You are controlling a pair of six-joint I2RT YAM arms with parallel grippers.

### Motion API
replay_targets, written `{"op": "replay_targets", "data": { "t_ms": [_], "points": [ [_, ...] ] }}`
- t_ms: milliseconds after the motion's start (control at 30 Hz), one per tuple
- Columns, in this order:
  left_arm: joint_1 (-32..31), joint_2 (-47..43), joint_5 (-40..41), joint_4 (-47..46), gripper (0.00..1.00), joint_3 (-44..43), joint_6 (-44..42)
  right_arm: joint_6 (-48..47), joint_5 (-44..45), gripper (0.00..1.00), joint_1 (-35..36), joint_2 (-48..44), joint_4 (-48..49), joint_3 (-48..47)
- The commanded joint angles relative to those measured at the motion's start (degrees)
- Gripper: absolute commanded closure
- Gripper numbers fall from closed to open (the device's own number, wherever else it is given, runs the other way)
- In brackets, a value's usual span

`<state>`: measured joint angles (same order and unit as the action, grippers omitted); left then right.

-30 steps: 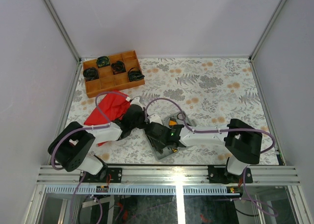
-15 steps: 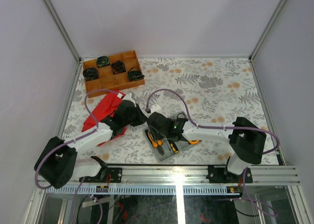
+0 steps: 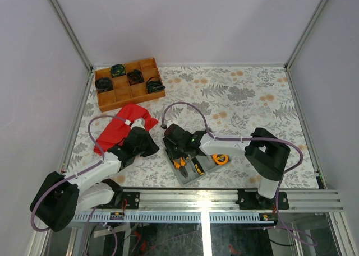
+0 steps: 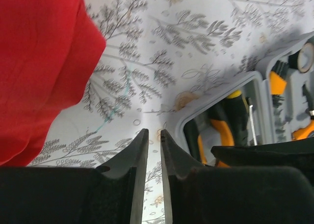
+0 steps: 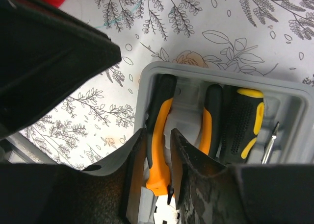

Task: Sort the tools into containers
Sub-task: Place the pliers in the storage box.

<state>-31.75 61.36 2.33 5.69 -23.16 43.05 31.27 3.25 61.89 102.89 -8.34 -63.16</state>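
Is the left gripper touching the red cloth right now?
Apart. The left wrist view shows the left gripper over bare patterned tabletop, with a clear strip of tabletop between its fingertips and the red cloth at the upper left.

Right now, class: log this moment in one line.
left gripper: empty, near case | right gripper: astride pliers handle in case | cloth: on table

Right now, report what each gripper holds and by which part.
Left gripper: nothing. Right gripper: fingers straddle one handle of the pliers in the case; a clamp cannot be told.

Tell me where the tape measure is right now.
In the overhead view the tape measure sits at the right end of the grey tool case, near the table's front edge, beside the right arm.
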Motion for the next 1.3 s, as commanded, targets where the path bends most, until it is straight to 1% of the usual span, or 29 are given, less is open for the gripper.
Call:
{"op": "replay_targets", "data": {
  "t_ms": [0,233,400,533,667,867,1033,1267],
  "points": [
    [0.37,-1.07,-1.12,-0.5,0.86,2.19,0.81,-0.79,-1.59,0.68,-0.36,0.81,-0.8,-3.49],
    [0.36,-0.93,-1.96,-1.08,0.86,2.75,0.24,-1.25,-1.9,0.75,-0.36,5.35,-7.5,-7.41],
    [0.3,2.69,-4.55,-4.06,0.87,3.31,-0.2,-1.16,0.7,0.85,0.03,9.79,-16.96,-11.85],
    [0.18,5.36,-6.23,-6.72,0.88,4.37,-0.33,-0.45,3.06,0.89,0.56,11.36,-21.22,-12.73],
    [-0.25,7.1,-7.77,-9.22,0.89,5.42,0.05,0.71,3.66,0.99,1.53,13.03,-22.93,-12.7],
    [-2.27,9.41,-7.61,-11.53,0.89,5.46,0.93,2.99,3.49,1.0,3.96,19.31,-25.2,-12.67],
    [-3.5,11.47,-7.54,-13.77,0.9,5.6,1.72,6.05,2.51,1.0,5.99,25.28,-24.22,-10.26],
    [-4.15,12.68,-7.46,-14.67,0.91,5.23,2.13,7.72,-2.47,1.0,8.95,33.05,-21.01,-8.11]
  ]
}}
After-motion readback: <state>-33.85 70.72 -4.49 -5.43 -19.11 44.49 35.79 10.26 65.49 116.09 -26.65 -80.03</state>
